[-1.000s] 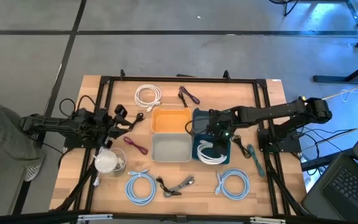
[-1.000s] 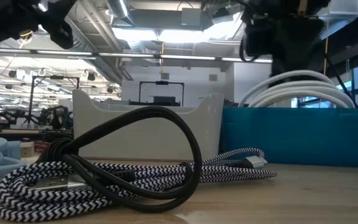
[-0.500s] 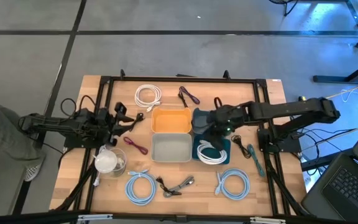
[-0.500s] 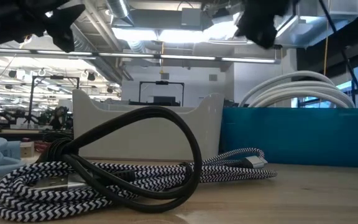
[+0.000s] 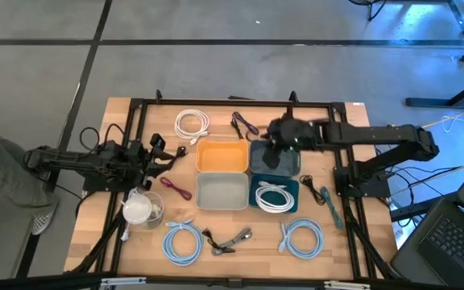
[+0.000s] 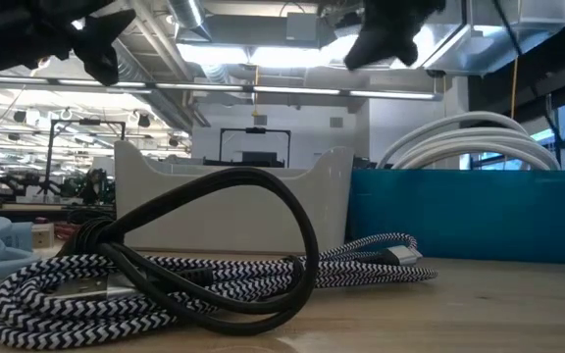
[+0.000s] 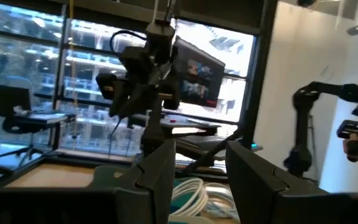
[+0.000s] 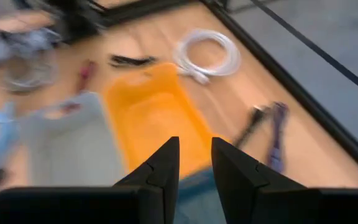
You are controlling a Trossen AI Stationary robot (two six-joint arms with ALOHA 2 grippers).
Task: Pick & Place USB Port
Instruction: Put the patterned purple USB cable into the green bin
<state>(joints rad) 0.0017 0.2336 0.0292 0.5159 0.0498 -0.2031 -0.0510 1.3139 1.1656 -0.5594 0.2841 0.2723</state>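
A coiled white USB cable lies in the near teal bin; it also shows in the low view and the left wrist view. My right gripper hangs open above the far teal bin, high over the table, with nothing between its fingers. It looks down on the orange bin. My left gripper waits open at the table's left side, fingers apart and empty.
Orange bin and grey bin stand left of the teal ones. Loose cables lie around: a white coil, a purple one, two light blue coils, a striped one. A cup stands near left.
My right gripper has risen out of the near teal bin and gone toward the table's far edge, turning as it went. The white cable has stayed coiled in the bin.
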